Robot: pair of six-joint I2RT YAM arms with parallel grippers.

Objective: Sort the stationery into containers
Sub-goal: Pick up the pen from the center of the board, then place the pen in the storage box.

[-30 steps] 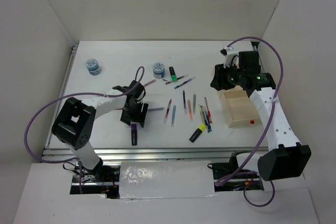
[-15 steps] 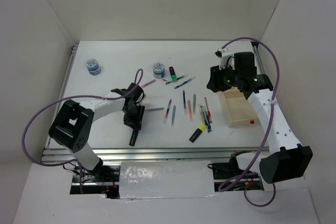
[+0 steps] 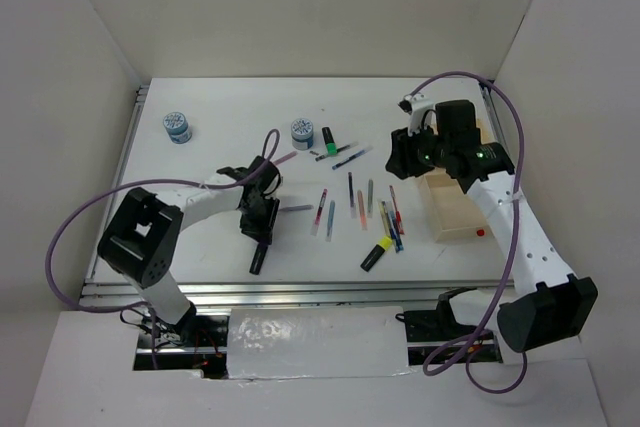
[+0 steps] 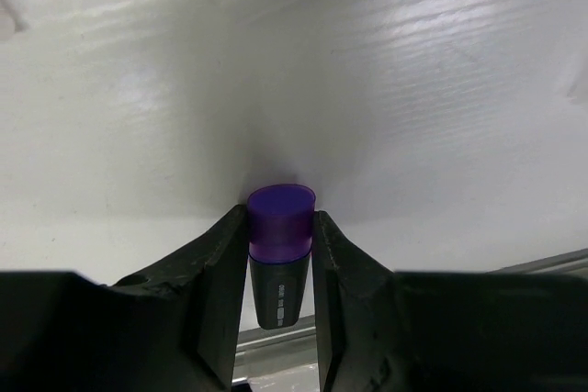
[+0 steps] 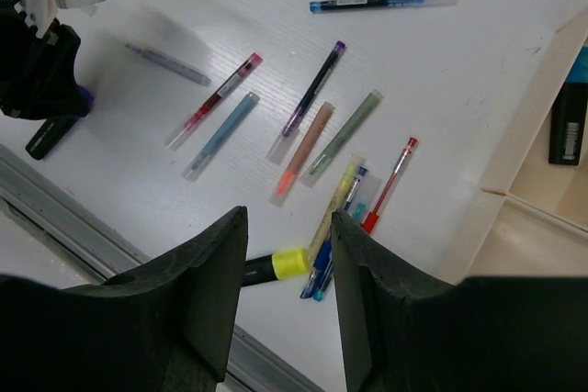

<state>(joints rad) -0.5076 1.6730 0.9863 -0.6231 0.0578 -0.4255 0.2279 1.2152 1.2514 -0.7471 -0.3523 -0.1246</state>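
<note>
A stubby purple highlighter (image 3: pixel 256 258) (image 4: pixel 281 220) lies on the white table, near the front edge. My left gripper (image 3: pixel 262 228) (image 4: pixel 280 238) is down on it, both fingers pressed against its purple cap. Several thin pens (image 3: pixel 360 202) (image 5: pixel 303 117) lie loose mid-table, with a yellow highlighter (image 3: pixel 376 254) (image 5: pixel 276 266) in front of them. My right gripper (image 3: pixel 402 152) (image 5: pixel 288 218) hangs open high above these pens, holding nothing. The wooden tray (image 3: pixel 455 209) (image 5: pixel 514 149) stands at the right; a black highlighter (image 5: pixel 567 130) lies in one compartment.
Two round blue-white pots (image 3: pixel 178 127) (image 3: pixel 302 133) stand at the back left. A green highlighter (image 3: pixel 328 139) and two pens (image 3: pixel 350 155) lie beside the second pot. A grey pen (image 3: pixel 293 209) lies just right of my left gripper. The table's metal front rail (image 3: pixel 300 289) is close.
My left gripper's jaws have closed onto the purple highlighter's cap. My right gripper has drifted left, from over the tray's back corner to above the pens.
</note>
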